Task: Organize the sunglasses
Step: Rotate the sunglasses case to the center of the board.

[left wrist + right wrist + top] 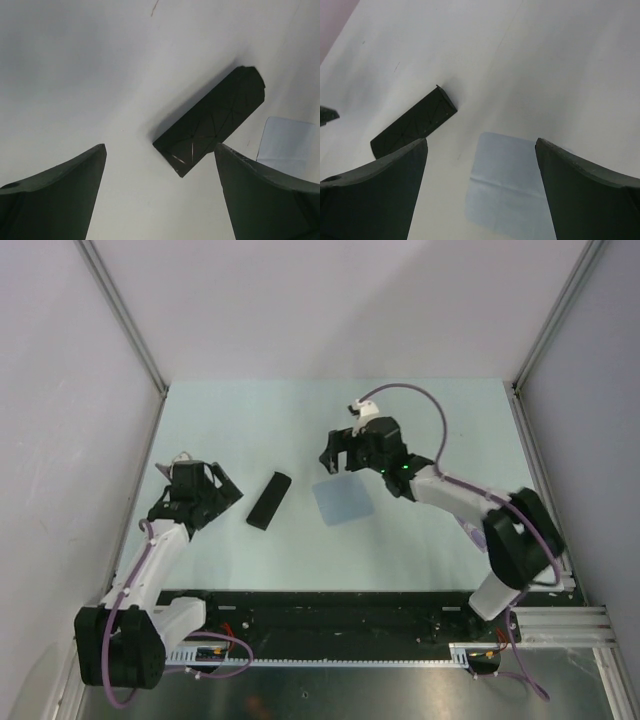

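Top external: left jaws spread, empty, near table [450, 420] left edge. Flat black oblong case [270, 500] just right of them, long axis near-to-far. Light blue square cloth [343, 501] mid-table. Right jaws spread, empty, over cloth's far edge. Pink sunglasses partly visible at table's right side, so right arm is nearer.

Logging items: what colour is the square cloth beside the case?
The cloth is light blue, clearest in the right wrist view.

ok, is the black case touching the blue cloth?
Apart. The top view shows a strip of bare table between the case and the cloth.
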Robot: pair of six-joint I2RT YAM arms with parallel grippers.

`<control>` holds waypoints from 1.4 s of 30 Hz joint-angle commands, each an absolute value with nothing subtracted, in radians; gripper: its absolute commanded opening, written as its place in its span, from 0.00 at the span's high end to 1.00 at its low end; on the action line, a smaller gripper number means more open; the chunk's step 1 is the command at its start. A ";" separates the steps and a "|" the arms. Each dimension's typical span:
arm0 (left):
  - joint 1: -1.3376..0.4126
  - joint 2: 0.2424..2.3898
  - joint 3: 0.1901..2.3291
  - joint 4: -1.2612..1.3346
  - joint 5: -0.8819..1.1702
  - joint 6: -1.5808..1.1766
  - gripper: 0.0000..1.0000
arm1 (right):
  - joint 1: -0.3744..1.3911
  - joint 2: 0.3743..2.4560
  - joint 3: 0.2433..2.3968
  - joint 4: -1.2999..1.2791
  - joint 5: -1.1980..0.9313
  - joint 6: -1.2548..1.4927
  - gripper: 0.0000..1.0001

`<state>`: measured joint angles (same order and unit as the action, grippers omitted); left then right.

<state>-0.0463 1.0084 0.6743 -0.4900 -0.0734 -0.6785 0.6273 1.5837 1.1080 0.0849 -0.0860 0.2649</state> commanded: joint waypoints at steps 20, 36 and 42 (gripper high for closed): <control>-0.046 1.155 0.534 -0.175 0.284 -0.742 0.00 | 0.727 2.292 1.598 0.387 -0.236 0.457 0.24; -0.046 1.135 0.472 -0.173 0.270 -0.792 0.02 | 0.735 2.312 1.640 0.209 -0.356 0.431 0.46; -0.046 1.088 0.480 -0.173 0.219 -0.769 0.01 | 0.736 2.258 1.588 0.147 -0.382 0.433 0.56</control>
<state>-0.0467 1.1301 0.4728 -0.1959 0.2539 -0.7700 0.7307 2.2974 1.5978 0.1951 -0.3481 0.4362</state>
